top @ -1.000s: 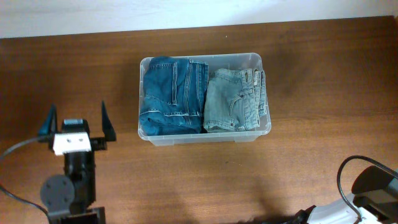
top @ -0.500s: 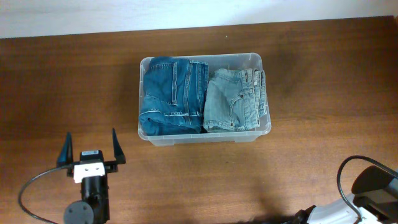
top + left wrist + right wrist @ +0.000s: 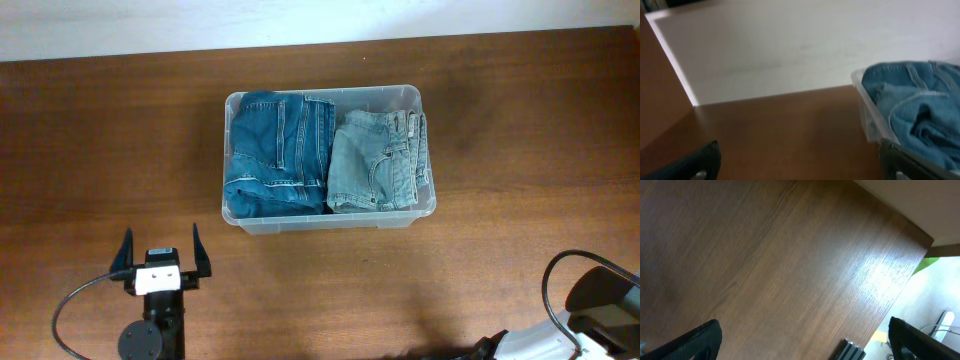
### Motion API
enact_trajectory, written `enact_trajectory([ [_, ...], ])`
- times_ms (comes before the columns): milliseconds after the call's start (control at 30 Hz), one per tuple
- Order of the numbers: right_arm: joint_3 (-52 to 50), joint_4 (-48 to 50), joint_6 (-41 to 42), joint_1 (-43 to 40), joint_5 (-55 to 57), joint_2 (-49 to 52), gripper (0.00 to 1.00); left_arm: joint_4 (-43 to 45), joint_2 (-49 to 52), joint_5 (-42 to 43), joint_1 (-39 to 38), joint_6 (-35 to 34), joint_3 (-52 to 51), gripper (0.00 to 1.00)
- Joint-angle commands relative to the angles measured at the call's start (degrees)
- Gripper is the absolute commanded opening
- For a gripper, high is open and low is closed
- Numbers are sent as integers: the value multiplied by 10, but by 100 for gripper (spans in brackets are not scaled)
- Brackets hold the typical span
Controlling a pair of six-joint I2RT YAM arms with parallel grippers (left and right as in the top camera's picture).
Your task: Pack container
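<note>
Above the dark wooden bench (image 3: 520,150), near its front edge, the left pincer (image 3: 161,238) is held spread wide and empty, well apart from the load. The right pincer (image 3: 805,347), likewise spread with nothing in it, is held over bare wood. Farther back, at mid-bench, the clear container (image 3: 330,224) is filled side by side with folded dark jeans (image 3: 278,155) and folded pale jeans (image 3: 378,160); the packing is judged nearly complete, which would explain both arms standing clear.

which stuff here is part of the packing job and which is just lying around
Part of the job:
container
dark blue jeans and light blue jeans, folded side by side inside it
left gripper, open and empty, apart from the container

Just there:
table
arm cable looping above the table
</note>
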Motion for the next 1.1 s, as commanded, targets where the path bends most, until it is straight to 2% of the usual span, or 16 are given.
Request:
enact_trajectory([
  [0,-1,-3,0,-1,7,-10,98,-29,-17,-8,3,1,-5,100],
  [167,-1,-3,0,-1,7,-10,99,-77,-17,-13,-4,1,-6,100],
  [1067,-1,-3,0,-1,7,-10,98,-76,-17,-19,-18,1,-6,100],
])
